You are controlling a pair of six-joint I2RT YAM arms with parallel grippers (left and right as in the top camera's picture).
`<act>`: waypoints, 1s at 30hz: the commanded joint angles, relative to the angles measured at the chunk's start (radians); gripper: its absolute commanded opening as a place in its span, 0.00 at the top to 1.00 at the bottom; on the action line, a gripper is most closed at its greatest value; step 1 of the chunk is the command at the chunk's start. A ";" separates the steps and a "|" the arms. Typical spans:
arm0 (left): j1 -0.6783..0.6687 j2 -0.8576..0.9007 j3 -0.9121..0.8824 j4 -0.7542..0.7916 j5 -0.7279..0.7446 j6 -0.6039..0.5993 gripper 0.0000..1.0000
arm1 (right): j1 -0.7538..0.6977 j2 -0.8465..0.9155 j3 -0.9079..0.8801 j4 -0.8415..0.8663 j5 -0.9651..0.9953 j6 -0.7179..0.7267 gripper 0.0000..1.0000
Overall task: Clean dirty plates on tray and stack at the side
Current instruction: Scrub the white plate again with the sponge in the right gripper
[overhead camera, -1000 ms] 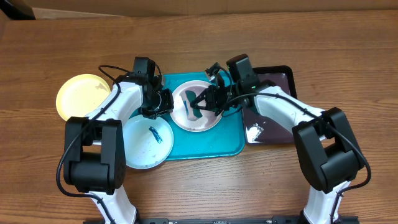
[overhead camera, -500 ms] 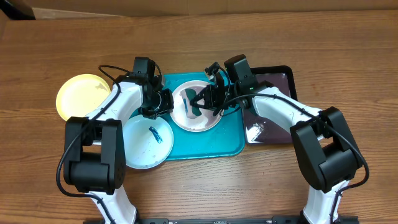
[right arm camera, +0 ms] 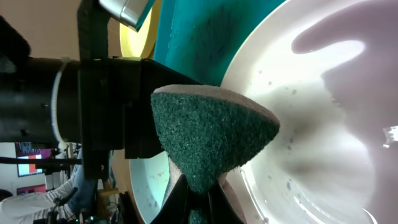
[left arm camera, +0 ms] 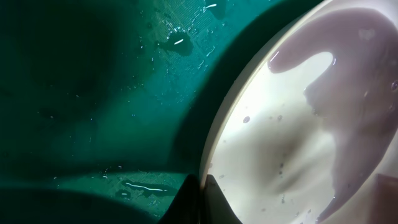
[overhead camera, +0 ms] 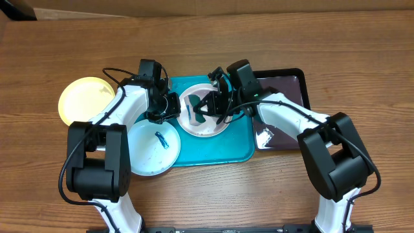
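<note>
Your right gripper pinches a green scouring sponge on the round white plastic plate; your left gripper clamps its nine-o'clock rim.

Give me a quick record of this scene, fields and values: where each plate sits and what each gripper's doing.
white plate: on the turquoise tray, centre-left
pale blue plate: overlapping the tray's left rim, dark smear on it
yellow plate: on the table, left of the tray
left gripper: shut on the white plate's rim
right gripper: shut on a green sponge, over the white plate
black tray: right of the turquoise tray
</note>
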 commanded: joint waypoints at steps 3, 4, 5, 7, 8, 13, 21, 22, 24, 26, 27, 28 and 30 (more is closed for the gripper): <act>-0.008 -0.010 0.008 0.003 0.023 -0.006 0.96 | 0.007 0.074 -0.005 0.048 -0.005 0.042 0.96; -0.008 -0.010 0.008 0.003 0.022 -0.006 0.96 | 0.007 0.080 -0.005 0.058 -0.021 0.042 0.96; -0.008 -0.010 0.008 0.003 0.023 -0.006 0.96 | 0.010 0.087 -0.005 0.070 -0.037 0.042 0.96; -0.008 -0.010 0.008 0.003 0.023 -0.006 0.96 | 0.016 0.089 -0.005 0.095 -0.063 0.043 0.96; -0.008 -0.010 0.008 0.003 0.023 -0.006 0.96 | 0.019 0.089 -0.005 0.105 -0.065 0.049 0.96; -0.008 -0.010 0.008 0.003 0.022 -0.006 0.96 | 0.027 0.089 -0.005 0.134 -0.047 0.107 0.96; -0.008 -0.010 0.008 0.003 0.023 -0.006 0.96 | 0.032 0.090 -0.005 0.132 -0.001 0.140 0.96; -0.008 -0.010 0.008 0.003 0.023 -0.006 0.96 | 0.032 0.090 -0.005 0.133 0.001 0.140 0.96; -0.008 -0.010 0.008 0.003 0.023 -0.006 0.96 | 0.033 0.090 -0.005 0.133 0.006 0.140 0.96; -0.008 -0.010 0.008 0.003 0.023 -0.006 0.96 | 0.034 0.090 -0.005 0.133 0.010 0.140 0.96; -0.008 -0.010 0.008 0.003 0.023 -0.006 0.96 | 0.035 0.090 -0.005 0.132 0.016 0.139 0.96; -0.008 -0.010 0.008 0.003 0.023 -0.006 0.96 | 0.038 0.090 -0.005 0.130 0.026 0.139 0.96; -0.008 -0.010 0.008 0.003 0.023 -0.006 0.96 | 0.042 0.090 -0.005 0.130 0.034 0.139 0.96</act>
